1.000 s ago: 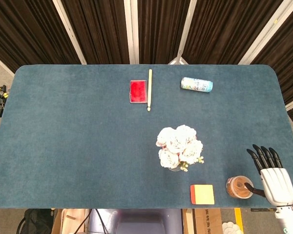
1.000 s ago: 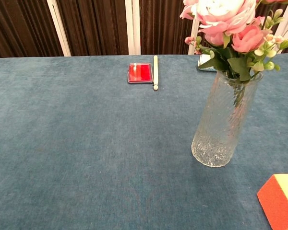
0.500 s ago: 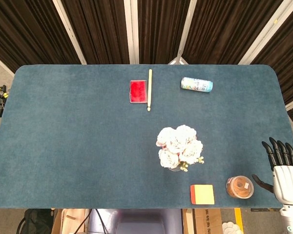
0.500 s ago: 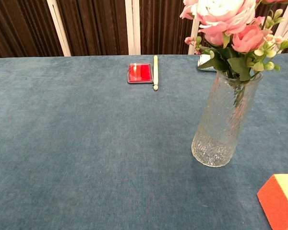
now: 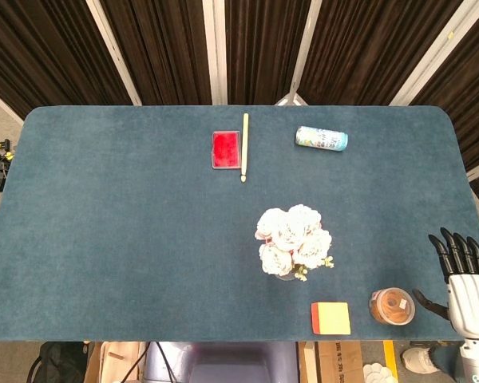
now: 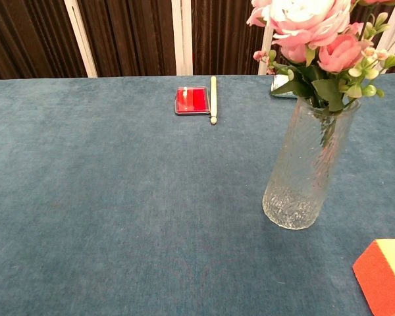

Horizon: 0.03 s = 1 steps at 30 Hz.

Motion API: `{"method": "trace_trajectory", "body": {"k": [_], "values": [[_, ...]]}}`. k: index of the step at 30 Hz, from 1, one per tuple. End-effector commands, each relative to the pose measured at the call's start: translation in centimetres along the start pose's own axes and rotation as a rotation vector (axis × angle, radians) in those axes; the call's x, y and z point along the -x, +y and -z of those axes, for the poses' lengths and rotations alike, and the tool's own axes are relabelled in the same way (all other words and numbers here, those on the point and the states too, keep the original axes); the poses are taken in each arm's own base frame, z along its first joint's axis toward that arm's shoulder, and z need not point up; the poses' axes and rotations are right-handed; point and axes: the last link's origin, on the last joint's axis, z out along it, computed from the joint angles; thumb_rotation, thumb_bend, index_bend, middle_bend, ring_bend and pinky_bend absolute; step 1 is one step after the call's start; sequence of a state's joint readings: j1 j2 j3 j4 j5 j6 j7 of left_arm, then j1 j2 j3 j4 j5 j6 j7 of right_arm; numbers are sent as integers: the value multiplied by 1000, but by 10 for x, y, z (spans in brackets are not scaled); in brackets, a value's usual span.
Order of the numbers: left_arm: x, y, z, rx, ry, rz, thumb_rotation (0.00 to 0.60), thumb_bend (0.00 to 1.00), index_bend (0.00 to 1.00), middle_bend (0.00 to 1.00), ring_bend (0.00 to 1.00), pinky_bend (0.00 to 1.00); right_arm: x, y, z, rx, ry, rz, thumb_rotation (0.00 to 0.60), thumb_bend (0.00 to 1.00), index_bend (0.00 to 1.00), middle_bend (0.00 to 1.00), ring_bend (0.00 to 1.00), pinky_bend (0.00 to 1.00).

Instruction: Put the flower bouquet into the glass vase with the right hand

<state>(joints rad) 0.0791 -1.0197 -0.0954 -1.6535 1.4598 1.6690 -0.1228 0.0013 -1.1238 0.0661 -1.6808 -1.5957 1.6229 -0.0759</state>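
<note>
The flower bouquet (image 5: 294, 238) of white and pink blooms (image 6: 311, 29) stands upright in the clear glass vase (image 6: 306, 171), stems inside the glass. From the head view the blooms hide most of the vase. My right hand (image 5: 465, 282) hovers at the table's right front corner, fingers spread, holding nothing, well right of the vase. The chest view does not show it. My left hand appears in neither view.
A brown round tin (image 5: 392, 306) sits just left of my right hand. An orange-and-yellow sponge (image 5: 330, 317) lies near the front edge. At the back lie a red pad (image 5: 225, 149), a wooden stick (image 5: 244, 146) and a can (image 5: 321, 138) on its side.
My right hand has pulled away to the right and toward the table corner, leaving the brown tin. The bouquet and vase have stayed still.
</note>
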Motion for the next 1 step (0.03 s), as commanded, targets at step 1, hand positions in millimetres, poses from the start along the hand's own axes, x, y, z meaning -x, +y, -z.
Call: {"method": "trace_trajectory", "body": {"k": [1], "values": [[-1, -1, 1, -2, -1, -4, 600, 345, 138, 0, 0, 61, 0, -2, 1, -6, -5, 0, 600, 67, 115, 61, 3, 0]]}}
